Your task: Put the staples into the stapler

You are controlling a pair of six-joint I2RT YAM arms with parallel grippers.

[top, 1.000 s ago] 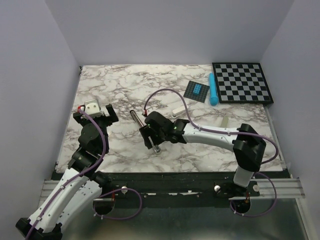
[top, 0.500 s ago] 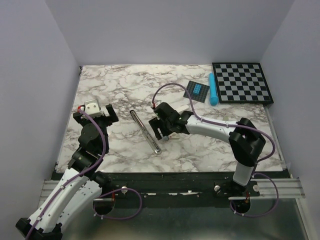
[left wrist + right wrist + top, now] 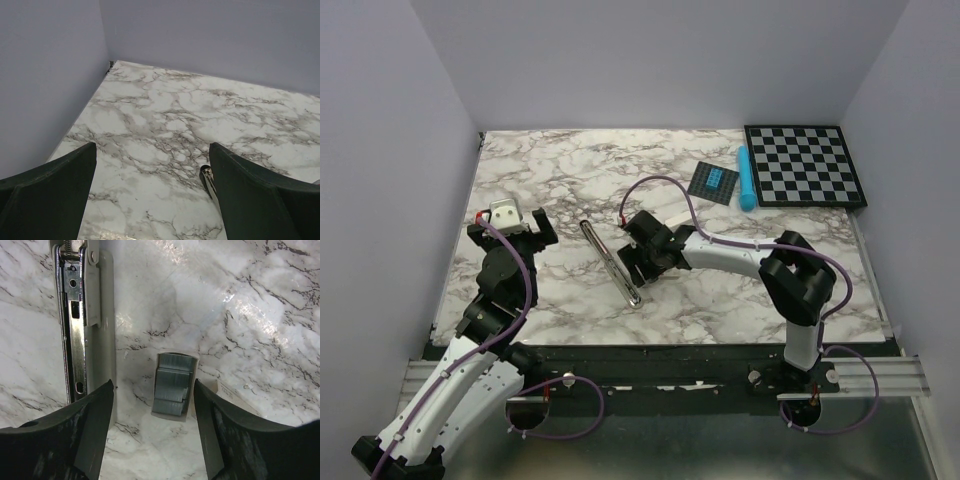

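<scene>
Shifted off the stapler, the right pincer, apart like the left pincer, straddles the box of grey staples.

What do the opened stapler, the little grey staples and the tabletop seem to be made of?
The stapler: its channel looks like shiny bare metal, with punched holes and a spring at the end. The staples: dull grey, probably metal, in stacked ridged strips. The tabletop: glossy marble pattern with glare; stone or printed film, unclear.

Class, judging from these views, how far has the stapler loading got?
Done: the stapler lies open, channel exposed. In hand: the open right end effector hovers over the staples, gripping nothing. To do: grasp the strip, seat it, close up.
</scene>
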